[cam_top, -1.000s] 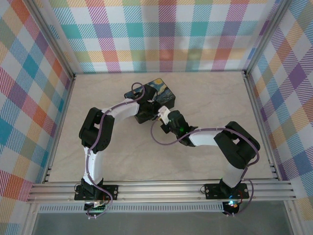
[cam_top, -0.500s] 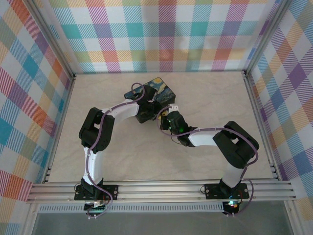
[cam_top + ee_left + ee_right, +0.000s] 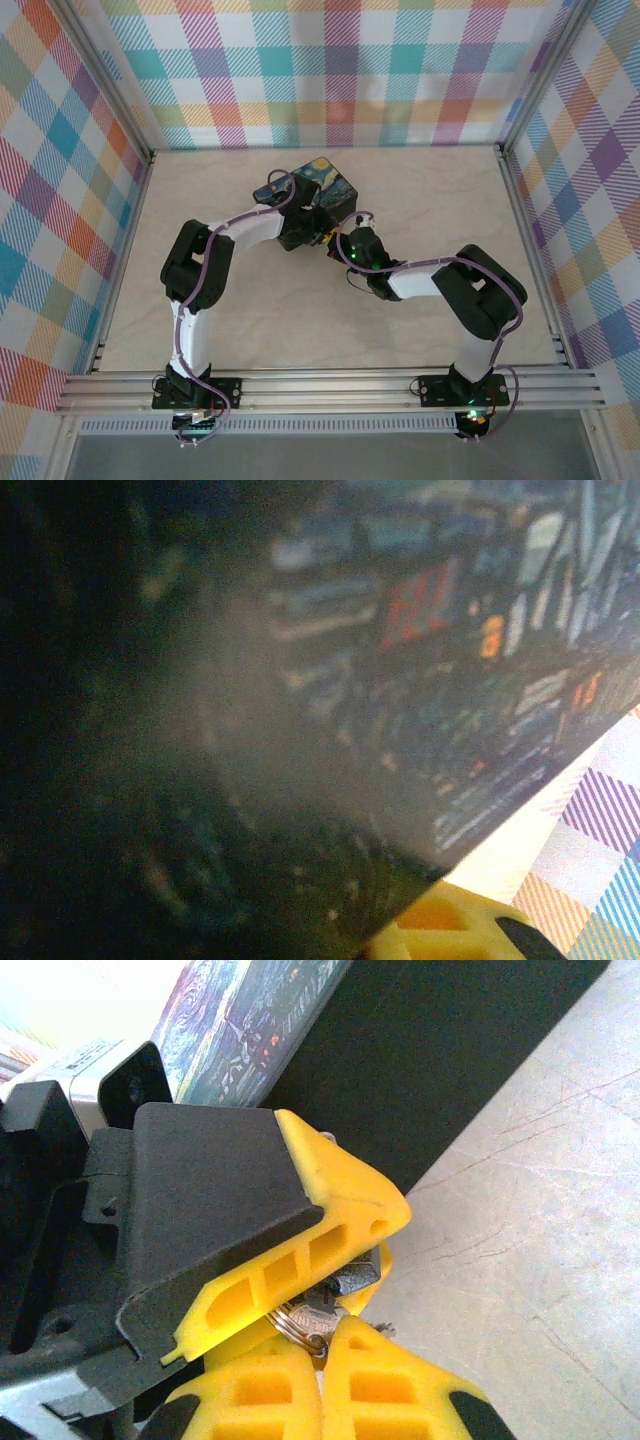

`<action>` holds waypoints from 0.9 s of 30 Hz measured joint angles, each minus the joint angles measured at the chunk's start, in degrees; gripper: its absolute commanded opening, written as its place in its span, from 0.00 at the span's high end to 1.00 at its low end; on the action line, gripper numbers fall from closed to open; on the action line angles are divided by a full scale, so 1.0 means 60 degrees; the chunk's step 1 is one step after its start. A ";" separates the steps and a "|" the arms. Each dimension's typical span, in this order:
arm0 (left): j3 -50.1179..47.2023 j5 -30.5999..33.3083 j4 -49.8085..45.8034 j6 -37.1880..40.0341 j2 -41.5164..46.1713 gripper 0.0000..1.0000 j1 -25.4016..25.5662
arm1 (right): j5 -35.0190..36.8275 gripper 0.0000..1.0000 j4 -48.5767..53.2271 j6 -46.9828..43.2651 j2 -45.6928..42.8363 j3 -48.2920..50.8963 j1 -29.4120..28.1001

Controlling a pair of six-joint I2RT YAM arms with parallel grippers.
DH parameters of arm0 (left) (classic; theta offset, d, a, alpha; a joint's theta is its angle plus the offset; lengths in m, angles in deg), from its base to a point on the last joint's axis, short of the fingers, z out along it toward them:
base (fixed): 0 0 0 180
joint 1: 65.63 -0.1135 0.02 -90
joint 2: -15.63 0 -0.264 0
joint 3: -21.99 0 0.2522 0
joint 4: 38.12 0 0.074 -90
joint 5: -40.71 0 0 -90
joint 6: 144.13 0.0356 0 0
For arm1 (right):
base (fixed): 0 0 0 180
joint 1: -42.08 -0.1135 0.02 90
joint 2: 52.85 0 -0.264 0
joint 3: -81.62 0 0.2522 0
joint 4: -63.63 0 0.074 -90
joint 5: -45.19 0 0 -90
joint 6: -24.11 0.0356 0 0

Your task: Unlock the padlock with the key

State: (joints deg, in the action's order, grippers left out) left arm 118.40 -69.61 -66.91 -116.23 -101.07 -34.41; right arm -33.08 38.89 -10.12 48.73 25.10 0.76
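Observation:
In the right wrist view my right gripper [image 3: 325, 1338] is shut on the small silvery key [image 3: 322, 1322], whose split ring shows between the yellow fingertips. Just above it sits the padlock [image 3: 352, 1278], a small dark metal body pinched between the left gripper's yellow fingers [image 3: 330, 1225]. Key and padlock touch; I cannot tell how deep the key sits. From above, the left gripper [image 3: 324, 236] and right gripper [image 3: 340, 243] meet tip to tip beside the painted tin [image 3: 312, 190]. In the left wrist view one yellow finger [image 3: 440, 930] shows below the blurred tin [image 3: 450, 630].
The blue-and-yellow painted tin [image 3: 250, 1020] lies right behind both grippers, close to the left wrist. Pale bare tabletop [image 3: 450, 200] spreads to the right and front. Checked walls and metal rails [image 3: 330, 385] close in the workspace.
My right wrist has turned and shifted slightly toward the left gripper and tin. The left arm has stayed in place.

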 measured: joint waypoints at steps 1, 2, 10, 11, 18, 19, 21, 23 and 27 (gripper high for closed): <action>0.0000 0.0000 0.0004 0.0004 0.0000 0.92 -0.0004 | -0.0025 1.00 0.0011 0.0033 0.0000 0.0000 0.0004; 0.0000 0.0000 0.0004 0.0004 0.0000 0.92 -0.0004 | -0.0044 1.00 0.0033 0.0036 -0.0007 0.0000 0.0007; 0.0000 -0.0004 0.0000 -0.0004 0.0000 0.78 -0.0004 | -0.0302 1.00 0.0186 0.0047 -0.0102 0.0004 0.0135; 0.0000 0.0000 -0.0004 -0.0007 0.0000 0.74 -0.0004 | -0.0350 1.00 0.0211 0.0025 -0.0117 0.0004 0.0153; 0.0011 -0.0222 -0.0189 -0.0222 0.0091 0.63 0.0011 | -0.0557 1.00 0.0433 -0.0084 -0.0138 0.0004 0.0208; 0.0007 -0.0229 -0.0211 -0.0237 0.0098 0.63 0.0011 | -0.0576 1.00 0.0437 -0.0084 -0.0138 0.0004 0.0215; 0.0007 -0.0255 -0.0211 -0.0262 0.0102 0.63 0.0011 | -0.0605 1.00 0.0437 -0.0080 -0.0138 0.0007 0.0237; 0.0007 -0.0251 -0.0211 -0.0295 0.0106 0.62 0.0011 | -0.0623 1.00 0.0430 -0.0080 -0.0138 0.0018 0.0273; -0.0135 -0.0204 -0.0178 -0.0331 0.0211 0.55 0.0011 | -0.0645 1.00 0.0426 -0.0076 -0.0153 0.0058 0.0339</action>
State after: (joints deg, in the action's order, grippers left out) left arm 117.59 -70.83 -67.98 -118.22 -99.80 -34.34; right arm -36.95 41.45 -10.58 47.81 25.45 2.79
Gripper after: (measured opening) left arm 0.421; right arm 0.044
